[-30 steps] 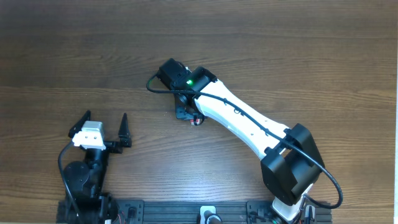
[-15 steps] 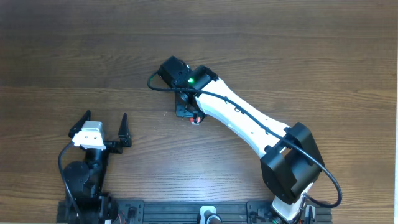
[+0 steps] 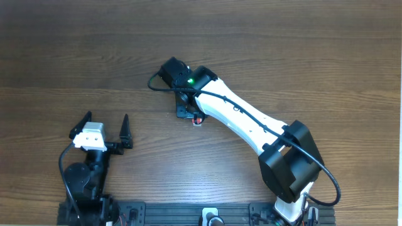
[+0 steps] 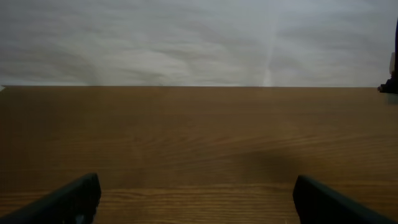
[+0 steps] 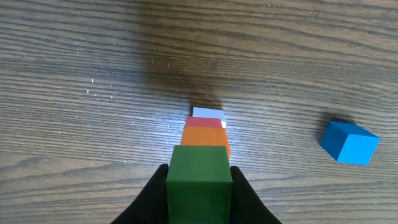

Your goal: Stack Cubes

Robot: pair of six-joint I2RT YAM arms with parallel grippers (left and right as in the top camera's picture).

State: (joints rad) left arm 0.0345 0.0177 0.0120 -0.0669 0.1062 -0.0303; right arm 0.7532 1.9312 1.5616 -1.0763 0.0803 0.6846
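Across the wooden worktop (image 3: 314, 50) we see the right arm (image 3: 245, 122) reaching to the middle, with the right jaws clamped on the green cube (image 5: 199, 177) directly over a stack: orange cube (image 5: 206, 138), red cube (image 5: 204, 122) and a pale cube (image 5: 208, 113) lowest. The left arm (image 3: 91, 141) sits near its base, the left jaws apart and empty. The blue cube (image 5: 349, 142) lies well apart from the stack. We judge the green cube is being placed; whether it touches the orange one we cannot tell. Next it needs settling square, then a gentle release.

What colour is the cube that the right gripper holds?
Green. The cube in the right gripper shows best in the right wrist view.
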